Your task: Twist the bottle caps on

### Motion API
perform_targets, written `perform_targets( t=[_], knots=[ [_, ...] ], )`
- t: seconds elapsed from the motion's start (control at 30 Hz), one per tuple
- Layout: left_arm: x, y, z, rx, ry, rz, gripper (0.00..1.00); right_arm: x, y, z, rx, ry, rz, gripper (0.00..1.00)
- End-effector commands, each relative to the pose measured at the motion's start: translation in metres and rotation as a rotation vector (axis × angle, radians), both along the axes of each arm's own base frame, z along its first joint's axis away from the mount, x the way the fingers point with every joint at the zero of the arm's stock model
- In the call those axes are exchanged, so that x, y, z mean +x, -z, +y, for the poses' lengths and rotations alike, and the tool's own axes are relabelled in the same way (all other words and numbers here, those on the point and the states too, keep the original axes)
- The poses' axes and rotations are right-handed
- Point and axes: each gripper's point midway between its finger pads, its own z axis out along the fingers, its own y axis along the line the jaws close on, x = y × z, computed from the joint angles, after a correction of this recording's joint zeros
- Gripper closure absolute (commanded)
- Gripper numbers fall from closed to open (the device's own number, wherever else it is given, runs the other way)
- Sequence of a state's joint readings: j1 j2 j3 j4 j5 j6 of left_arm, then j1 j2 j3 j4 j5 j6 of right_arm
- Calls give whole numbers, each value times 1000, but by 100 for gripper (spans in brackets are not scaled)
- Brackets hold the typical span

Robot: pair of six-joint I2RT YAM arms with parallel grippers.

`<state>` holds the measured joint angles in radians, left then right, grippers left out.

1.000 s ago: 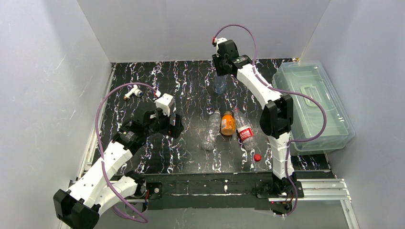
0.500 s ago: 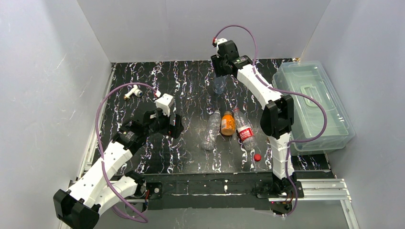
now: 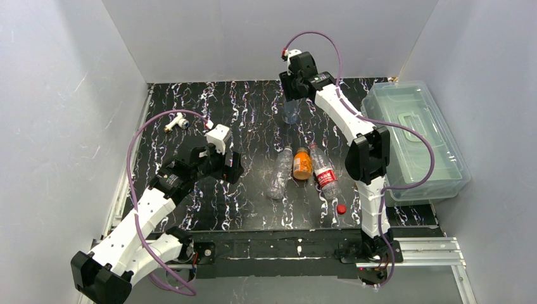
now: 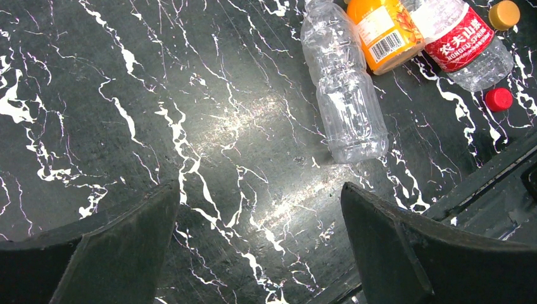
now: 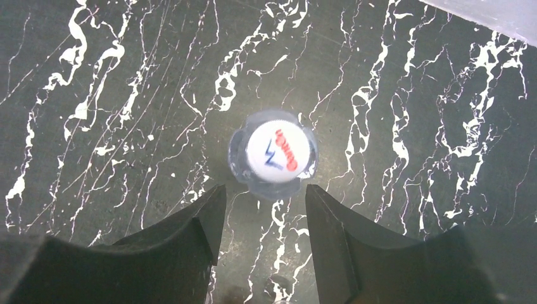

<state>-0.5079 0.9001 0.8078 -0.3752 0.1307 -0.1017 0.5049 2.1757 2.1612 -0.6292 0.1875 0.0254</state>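
A clear bottle (image 3: 291,113) stands upright at the back of the table with a white printed cap (image 5: 280,152) on its neck. My right gripper (image 5: 264,190) hovers above it, open, its fingers apart from the cap and nothing between them. Three bottles lie mid-table: a clear one (image 4: 345,95), an orange one (image 4: 383,31) and a red-labelled one (image 4: 462,41). A loose red cap (image 4: 498,99) and an orange-yellow cap (image 4: 505,14) lie beside them. My left gripper (image 4: 258,188) is wide open over bare table, left of the lying bottles.
A white-and-brass T fitting (image 3: 176,122) lies at the back left. A clear plastic bin (image 3: 411,139) stands along the right edge. The red cap (image 3: 341,209) lies close to the right arm's lower link.
My right gripper has lifted slightly off the standing bottle. The left arm and the lying bottles have not moved.
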Motion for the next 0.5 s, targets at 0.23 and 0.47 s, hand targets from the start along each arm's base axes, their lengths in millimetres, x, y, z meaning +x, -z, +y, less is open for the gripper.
perform_targets(
  t=[0.23, 0.47],
  knots=[
    [-2, -1, 0, -1, 9, 0, 2, 6, -27, 6, 39, -4, -52, 41],
    [-2, -1, 0, -2, 10, 1, 2, 6, -24, 8, 47, -9, -43, 41]
  ],
)
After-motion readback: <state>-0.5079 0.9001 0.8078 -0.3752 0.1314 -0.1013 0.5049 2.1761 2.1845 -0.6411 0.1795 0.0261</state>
